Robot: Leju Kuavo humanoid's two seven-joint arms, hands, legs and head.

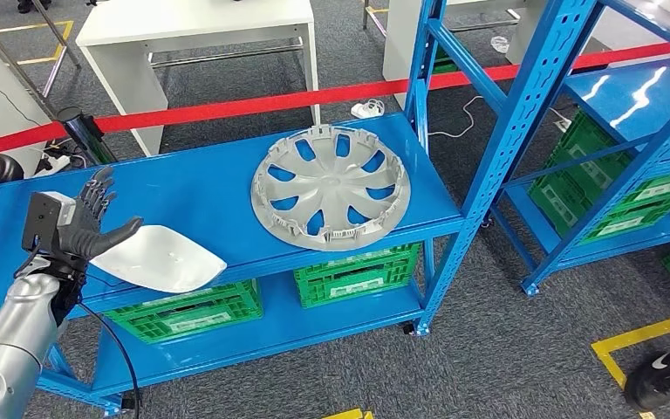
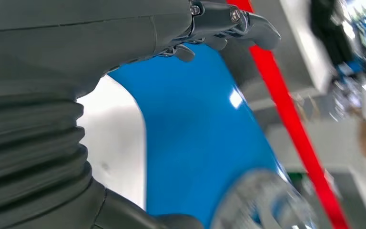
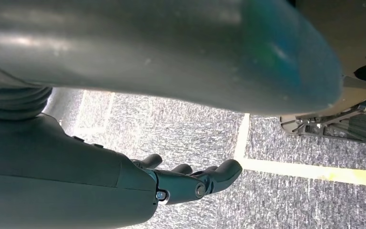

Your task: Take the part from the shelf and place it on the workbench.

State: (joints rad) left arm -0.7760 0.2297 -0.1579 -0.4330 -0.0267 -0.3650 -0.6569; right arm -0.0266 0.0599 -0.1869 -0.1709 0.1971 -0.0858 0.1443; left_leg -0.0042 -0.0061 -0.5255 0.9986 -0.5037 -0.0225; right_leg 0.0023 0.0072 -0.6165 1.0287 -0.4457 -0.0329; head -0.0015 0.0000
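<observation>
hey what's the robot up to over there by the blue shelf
The robot's left hand is at the near end of the white shell-shaped part on the top level of the blue shelf, thumb over its edge and fingers spread above; a firm hold isn't visible yet, and the part rests on the shelf. A grey wheel cover lies further along the same level, untouched. The right hand hangs open over the carpet. Nothing has gone to the workbench.

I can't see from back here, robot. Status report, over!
Left hand open at the white part on the blue shelf, not gripping. Right hand hanging open over the floor. Hubcap lies beside, apart.
</observation>
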